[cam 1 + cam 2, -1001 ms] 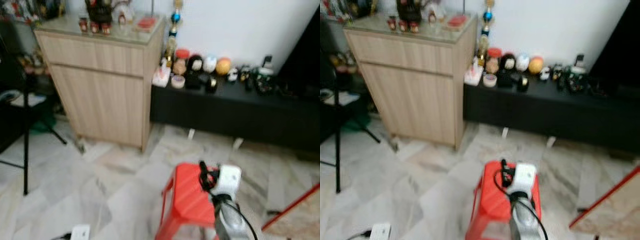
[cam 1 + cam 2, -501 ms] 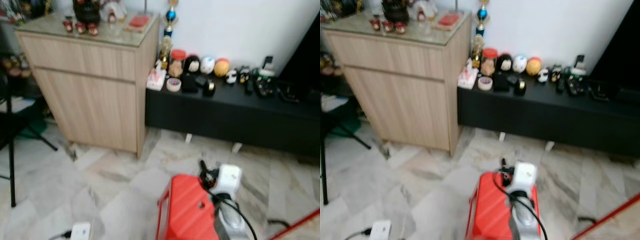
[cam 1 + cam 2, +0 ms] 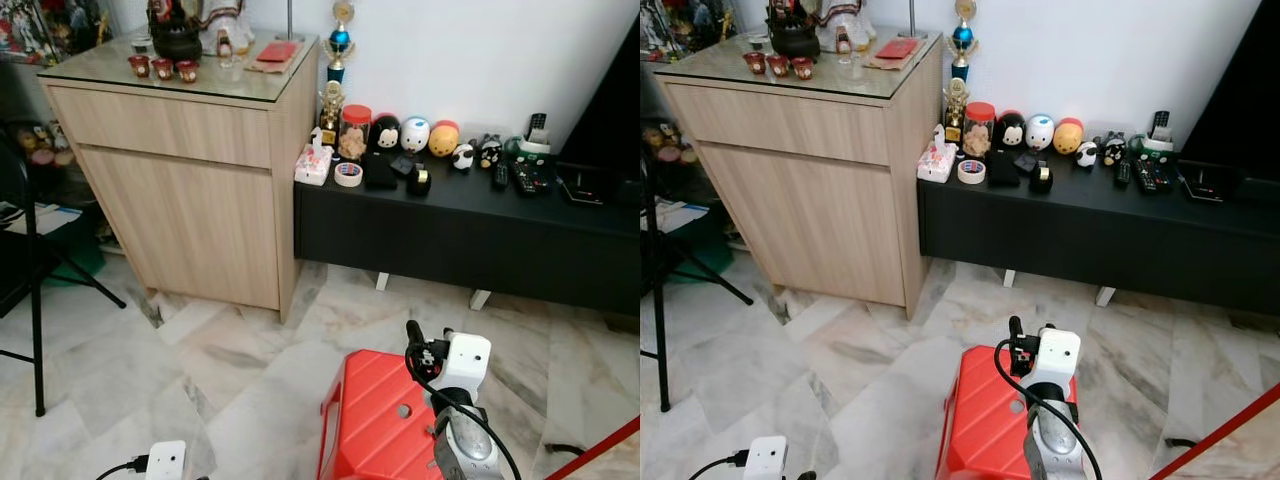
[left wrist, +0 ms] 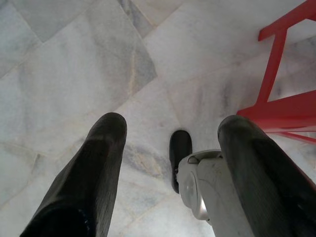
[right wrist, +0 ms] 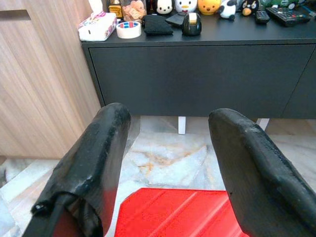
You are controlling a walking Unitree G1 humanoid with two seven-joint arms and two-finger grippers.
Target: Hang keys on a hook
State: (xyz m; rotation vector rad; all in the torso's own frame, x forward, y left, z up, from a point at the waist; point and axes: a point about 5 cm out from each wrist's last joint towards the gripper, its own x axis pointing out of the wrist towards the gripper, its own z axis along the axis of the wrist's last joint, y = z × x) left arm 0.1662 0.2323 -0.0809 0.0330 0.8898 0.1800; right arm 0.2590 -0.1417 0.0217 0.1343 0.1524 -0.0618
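My right gripper (image 3: 416,340) is raised in front of me, above the far edge of a red plastic stool (image 3: 375,420). In the right wrist view this gripper (image 5: 168,123) is open with nothing between its fingers (image 5: 106,148), and it looks toward a low black bench (image 5: 197,69). My left gripper (image 4: 173,128) hangs open over the marble floor (image 4: 74,74), next to a red stool leg (image 4: 274,69), and holds nothing.
A wooden cabinet (image 3: 190,170) with a glass top stands at the left against the wall. The black bench (image 3: 460,230) carries a tape roll (image 3: 348,174), a tissue box (image 3: 313,165), figurines and remotes. A black chair leg (image 3: 35,300) and the white housing of my left gripper are at the left.
The whole picture has shifted and sharpened as the camera moved and steadied. My right gripper keeps about the same place over the red stool.
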